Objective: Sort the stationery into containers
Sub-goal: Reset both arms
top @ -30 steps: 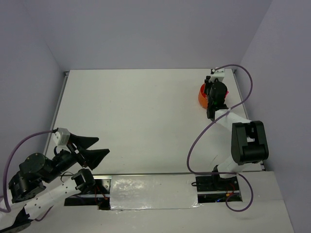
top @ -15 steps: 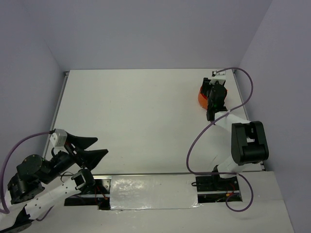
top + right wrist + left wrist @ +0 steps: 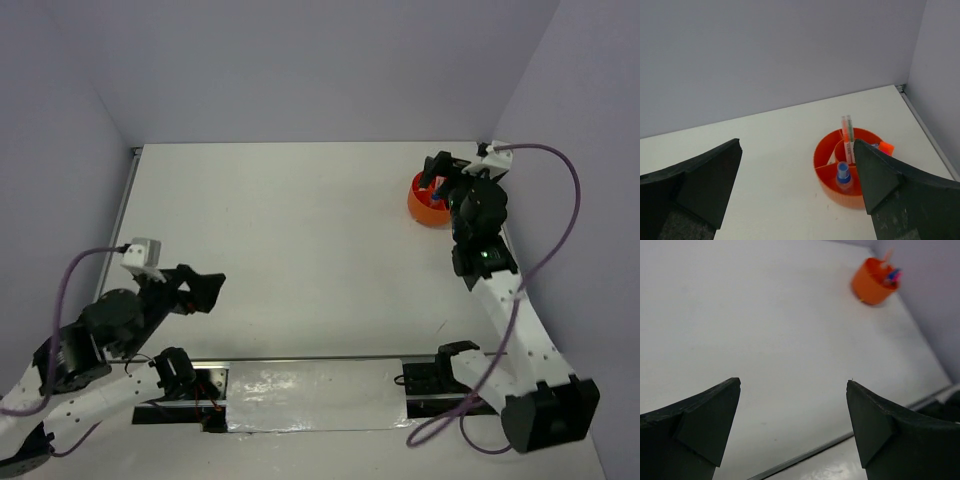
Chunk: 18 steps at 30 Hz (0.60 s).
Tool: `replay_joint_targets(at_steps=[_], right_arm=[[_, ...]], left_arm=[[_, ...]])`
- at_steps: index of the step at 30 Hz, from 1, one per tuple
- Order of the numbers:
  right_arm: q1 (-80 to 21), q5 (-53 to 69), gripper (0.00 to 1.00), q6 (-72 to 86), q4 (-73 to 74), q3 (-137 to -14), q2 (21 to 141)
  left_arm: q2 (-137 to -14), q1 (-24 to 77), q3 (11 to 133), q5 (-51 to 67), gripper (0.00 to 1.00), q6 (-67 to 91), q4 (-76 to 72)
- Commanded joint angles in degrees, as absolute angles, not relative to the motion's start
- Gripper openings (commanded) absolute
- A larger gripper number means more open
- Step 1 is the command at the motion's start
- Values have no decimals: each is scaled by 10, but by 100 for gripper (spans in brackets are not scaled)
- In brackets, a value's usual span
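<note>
The orange tub [image 3: 839, 193] stands near the table's far right corner, split by inner dividers. In it a blue-capped clear tube [image 3: 843, 173] stands upright in the near compartment, and two thin pens [image 3: 847, 134] stand in the centre cup. An orange cap [image 3: 886, 147] shows at the tub's right, partly behind a finger. My right gripper [image 3: 796, 143] hangs open above and short of the tub [image 3: 424, 206], holding nothing. Far away at the near left, my left gripper [image 3: 793, 381] is open and empty over bare table, with the tub [image 3: 869, 284] small in its view.
Purple walls close the table at the back and right, close to the tub. A metal rail [image 3: 122, 205] runs along the left edge. A shiny strip [image 3: 315, 395] lies at the near edge between the arm bases.
My right gripper has opened wide and drawn up and back from the tub, its arm swinging out to the right. The left arm shifted slightly and its gripper turned, still open.
</note>
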State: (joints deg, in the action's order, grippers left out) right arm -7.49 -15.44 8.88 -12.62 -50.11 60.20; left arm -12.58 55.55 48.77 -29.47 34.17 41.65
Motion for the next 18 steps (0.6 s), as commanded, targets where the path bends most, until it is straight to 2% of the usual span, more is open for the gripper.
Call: replay_joint_targets(at_steps=[1,2,4,6,8,10,11,12,15,18], right_arm=[[-108,-147,100,112,34,-489,498],[-119,-143,100,114,84,-487,448],[-159,-139,100,136,142,-490,406],[-214,-153,100,148,219,-483,351],[-253,-156,100,155,226,-465,303],[-265,-152,100,163,245,-449,274],[-266,-147,100,165,261,-452,269],[-267,-148,100,169,283,-467,265],[-269,-142,100,164,350,-500,237],[-269,-166,100,146,423,-552,222]], left_arm=[[-240,555,515,-474,99,409,468],[-314,552,525,-519,99,423,486],[-385,534,583,-545,99,473,541],[-462,510,625,-562,99,474,525],[-473,468,643,-542,99,415,484],[-482,342,642,-480,99,367,414],[-488,299,642,-395,99,338,403],[-491,235,642,-365,99,326,397],[-477,210,628,-362,99,305,397],[-399,210,589,-372,99,300,397]])
